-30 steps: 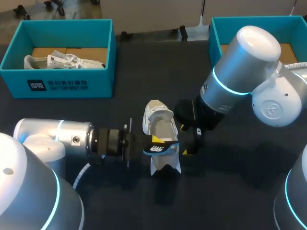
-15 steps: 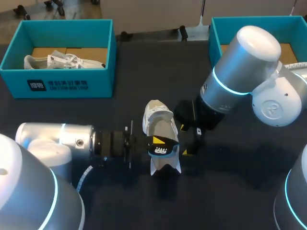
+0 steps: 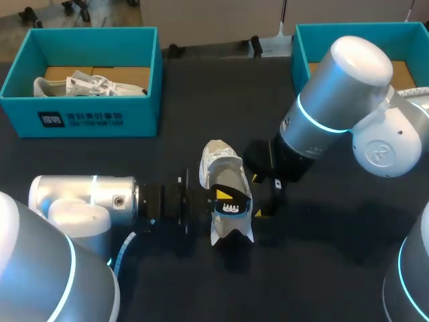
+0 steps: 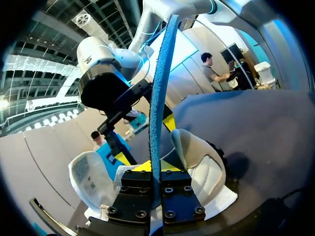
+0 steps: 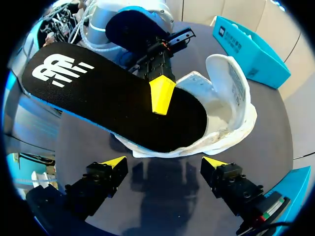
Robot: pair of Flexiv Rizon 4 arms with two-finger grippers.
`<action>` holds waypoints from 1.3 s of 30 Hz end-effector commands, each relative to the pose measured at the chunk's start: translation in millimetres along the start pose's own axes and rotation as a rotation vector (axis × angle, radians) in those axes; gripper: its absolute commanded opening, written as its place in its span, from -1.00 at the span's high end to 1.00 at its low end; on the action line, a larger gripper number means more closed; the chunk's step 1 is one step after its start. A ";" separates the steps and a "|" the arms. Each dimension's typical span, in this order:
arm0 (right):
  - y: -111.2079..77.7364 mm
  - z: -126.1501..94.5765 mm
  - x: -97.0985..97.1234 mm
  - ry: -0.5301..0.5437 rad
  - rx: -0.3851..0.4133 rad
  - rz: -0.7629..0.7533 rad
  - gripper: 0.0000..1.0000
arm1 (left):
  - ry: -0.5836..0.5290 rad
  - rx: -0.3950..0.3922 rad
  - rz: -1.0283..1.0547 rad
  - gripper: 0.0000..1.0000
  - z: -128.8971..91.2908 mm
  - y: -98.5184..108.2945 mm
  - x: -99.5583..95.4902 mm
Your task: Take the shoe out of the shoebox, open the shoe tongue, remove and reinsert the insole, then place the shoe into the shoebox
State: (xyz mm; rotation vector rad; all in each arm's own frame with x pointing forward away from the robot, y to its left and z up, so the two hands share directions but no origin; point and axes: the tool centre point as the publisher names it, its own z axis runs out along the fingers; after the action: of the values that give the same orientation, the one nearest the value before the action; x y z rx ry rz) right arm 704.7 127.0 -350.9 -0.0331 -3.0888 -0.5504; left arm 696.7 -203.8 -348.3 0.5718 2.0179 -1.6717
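Observation:
A white shoe (image 3: 223, 176) lies on the dark table near the middle, its tongue pulled open. My left gripper (image 3: 216, 200) is shut on a black insole (image 3: 232, 205) with a blue underside, held over the shoe's opening. The left wrist view shows that insole (image 4: 160, 93) edge-on between my fingers, with the shoe (image 4: 199, 162) beneath. In the right wrist view one end of the insole (image 5: 113, 98) rests in the shoe (image 5: 229, 93) and the logo end sticks out. My right gripper (image 5: 164, 163) stands open beside the shoe, holding nothing; in the head view the right gripper (image 3: 267, 200) is just right of it.
A teal shoebox (image 3: 80, 119) at the back left holds another white shoe (image 3: 87, 85). A second teal box (image 3: 303, 47) stands at the back right, partly hidden by my right arm. Bare dark tabletop lies in front of the shoe.
My left arm has shifted right and turned, bringing the insole further over the shoe and tilting it more on edge. The right arm has not moved.

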 end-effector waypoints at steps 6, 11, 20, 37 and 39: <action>-0.3 0.9 0.3 -0.001 -0.002 -0.001 -1.00 | -0.016 0.005 -0.006 0.76 -0.8 -5.0 1.6; -0.3 0.9 0.3 -0.001 -0.002 -0.001 -1.00 | -0.034 0.035 -0.003 0.08 -7.8 -17.3 0.5; -0.3 0.9 0.3 -0.001 -0.002 -0.001 -1.00 | -0.055 0.059 0.036 0.27 -12.5 -42.7 -0.1; -0.3 0.9 0.3 -0.001 -0.002 -0.001 -1.00 | -0.075 -0.035 0.149 1.00 2.7 -42.0 2.4; -0.3 0.9 0.3 -0.001 -0.002 -0.001 -1.00 | -0.076 -0.047 0.154 1.00 1.5 -37.7 2.2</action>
State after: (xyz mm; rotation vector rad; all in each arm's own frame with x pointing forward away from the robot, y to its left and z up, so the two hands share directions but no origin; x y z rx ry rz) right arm 704.7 127.1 -350.9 -0.0331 -3.0888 -0.5504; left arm 673.2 -209.0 -316.4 0.6265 1.9029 -1.5389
